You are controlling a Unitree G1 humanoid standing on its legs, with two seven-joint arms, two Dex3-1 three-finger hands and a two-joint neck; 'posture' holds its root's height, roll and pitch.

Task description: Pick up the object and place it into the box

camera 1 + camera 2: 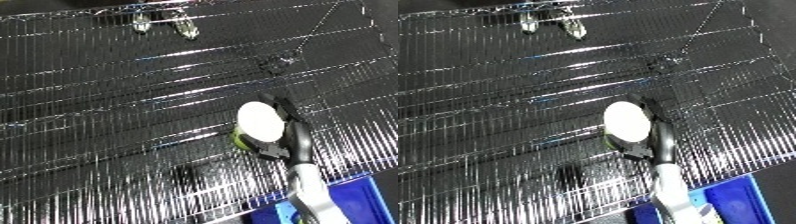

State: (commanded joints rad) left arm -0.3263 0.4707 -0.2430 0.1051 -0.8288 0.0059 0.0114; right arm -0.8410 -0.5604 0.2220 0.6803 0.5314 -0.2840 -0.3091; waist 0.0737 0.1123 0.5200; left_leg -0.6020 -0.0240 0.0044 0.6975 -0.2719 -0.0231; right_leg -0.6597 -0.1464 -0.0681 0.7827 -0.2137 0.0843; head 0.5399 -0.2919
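R hand (pixel 282 131) over wire rack (pixel 107 100), fingers curled round a white-topped, yellow-green round obj (pixel 258 122), obj held in its grasp. Blue bin (pixel 740 200) sits just behind the hand, by its forearm. L hand not visible.

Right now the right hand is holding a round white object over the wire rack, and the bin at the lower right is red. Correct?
Not quite. The bin is blue, not red, as the right eye view shows at its lower right corner. The rest holds: the right hand grips a round white object with a yellow-green edge over the wire rack.
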